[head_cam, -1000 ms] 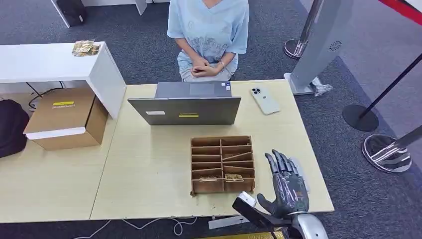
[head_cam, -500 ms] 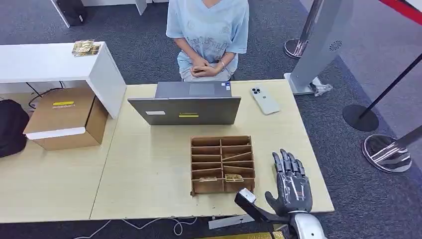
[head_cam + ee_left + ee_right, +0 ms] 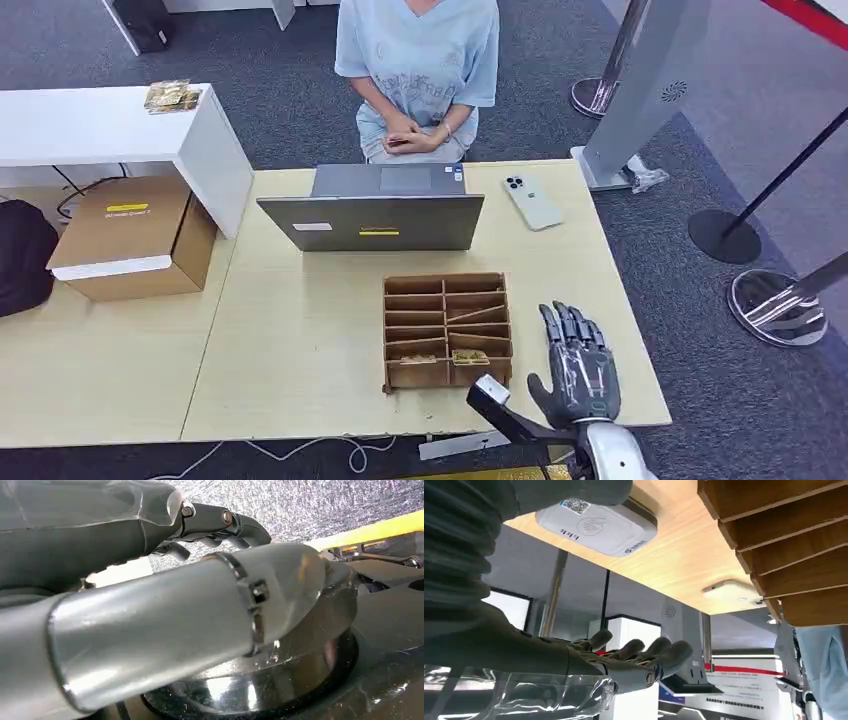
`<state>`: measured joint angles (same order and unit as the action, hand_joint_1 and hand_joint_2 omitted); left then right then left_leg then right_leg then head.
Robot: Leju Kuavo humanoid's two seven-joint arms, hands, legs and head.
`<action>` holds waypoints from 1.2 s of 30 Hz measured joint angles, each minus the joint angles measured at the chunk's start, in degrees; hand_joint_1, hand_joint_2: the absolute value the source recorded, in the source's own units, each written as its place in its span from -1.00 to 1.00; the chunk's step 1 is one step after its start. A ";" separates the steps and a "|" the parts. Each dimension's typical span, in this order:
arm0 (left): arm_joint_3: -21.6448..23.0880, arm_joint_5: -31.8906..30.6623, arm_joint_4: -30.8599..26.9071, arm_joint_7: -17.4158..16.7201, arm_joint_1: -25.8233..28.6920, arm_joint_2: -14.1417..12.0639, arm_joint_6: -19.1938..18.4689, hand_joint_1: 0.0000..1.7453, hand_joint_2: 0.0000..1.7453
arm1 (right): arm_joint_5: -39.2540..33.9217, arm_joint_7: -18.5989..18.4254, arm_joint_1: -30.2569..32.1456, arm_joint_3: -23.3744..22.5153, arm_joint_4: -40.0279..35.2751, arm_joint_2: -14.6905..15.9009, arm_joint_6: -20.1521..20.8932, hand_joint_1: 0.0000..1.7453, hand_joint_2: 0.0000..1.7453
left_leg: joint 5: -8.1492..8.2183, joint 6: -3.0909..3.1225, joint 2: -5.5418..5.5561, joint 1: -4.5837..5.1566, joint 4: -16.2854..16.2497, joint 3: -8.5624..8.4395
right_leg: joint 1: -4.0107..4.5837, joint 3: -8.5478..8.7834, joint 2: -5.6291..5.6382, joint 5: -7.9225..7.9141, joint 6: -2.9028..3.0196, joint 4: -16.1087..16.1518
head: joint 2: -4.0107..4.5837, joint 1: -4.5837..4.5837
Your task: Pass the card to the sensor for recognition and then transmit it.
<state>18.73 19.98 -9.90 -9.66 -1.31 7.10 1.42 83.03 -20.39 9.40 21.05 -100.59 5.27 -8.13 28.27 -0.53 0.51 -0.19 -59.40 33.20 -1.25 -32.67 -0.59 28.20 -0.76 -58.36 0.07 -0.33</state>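
A: Left to right, quick. Left hand (image 3: pixel 210 522) shows in its wrist view hanging by the robot's body, fingers stretched open, nothing visibly in them. Not a player here.

B: Cards?

A: In the brown divided tray (image 3: pixel 447 330) mid-table, cards (image 3: pixel 470 356) lying in the compartments nearest the robot. Still in their slots, none lifted.

B: Right hand?

A: Right hand (image 3: pixel 577 366) hovers palm-down over the table just right of the tray, fingers stretched out and apart, holding nothing. The white sensor (image 3: pixel 596 527) lies flat on the table under it in the wrist view.

B: Risks?

A: I'd say the pick is the first one. The cards lie low between thin dividers, so thick fingers could jam on a wall, shove the light tray, or pinch two cards. Coming in from the right, the thumb could clip the tray's corner.

B: And after?

A: The sensor lies near the table's right edge; a knock might slide it off. A card held tilted or too high may not read. Then the handover: person (image 3: pixel 417 70) sits behind the laptop (image 3: pixel 372 221), phone (image 3: pixel 531 201) just right of it, so a low reach could hit either, and a thin card could slip from a loose pinch.
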 joint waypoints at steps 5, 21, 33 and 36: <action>0.07 0.00 0.00 -0.41 -0.04 -0.07 -0.17 -1.00 -1.00 | -0.09 0.17 -0.52 0.00 0.35 -0.04 -0.02 0.08 1.00 | 0.00 0.00 0.00 0.00 0.00 0.00 | 0.00 0.00 0.00 0.00 0.00 0.00 | 0.00 0.00; 0.42 0.00 0.00 -0.31 -0.10 -0.18 -0.41 -1.00 -1.00 | -0.50 0.59 -0.65 0.00 0.83 -0.02 -0.87 0.02 1.00 | 0.00 0.00 0.00 0.00 0.00 0.00 | 0.00 0.00 0.00 0.00 0.00 0.00 | 0.00 0.00; 0.59 0.00 0.00 0.13 -0.11 -0.22 -0.50 -1.00 -1.00 | -1.20 1.75 -1.04 1.27 1.81 -0.04 -0.85 -0.14 1.00 | 0.00 0.00 0.00 0.00 0.00 0.00 | 0.00 0.00 0.00 0.00 0.00 0.00 | 0.00 0.00; 0.83 0.00 0.00 0.09 -0.12 -0.22 -0.48 -1.00 -1.00 | -1.36 2.34 -1.79 2.10 2.51 -0.07 -0.83 -0.24 1.00 | 0.00 0.00 0.00 0.00 0.00 0.00 | 0.00 0.00 0.00 0.00 0.00 0.00 | 0.00 0.00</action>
<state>19.56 19.98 -9.90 -9.57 -1.43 6.88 0.94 81.68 -18.05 7.60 23.15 -98.07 5.20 -8.96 28.27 -0.53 0.51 -0.19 -59.40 33.20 -1.25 -32.67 -0.59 28.20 -0.76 -58.36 0.07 -0.33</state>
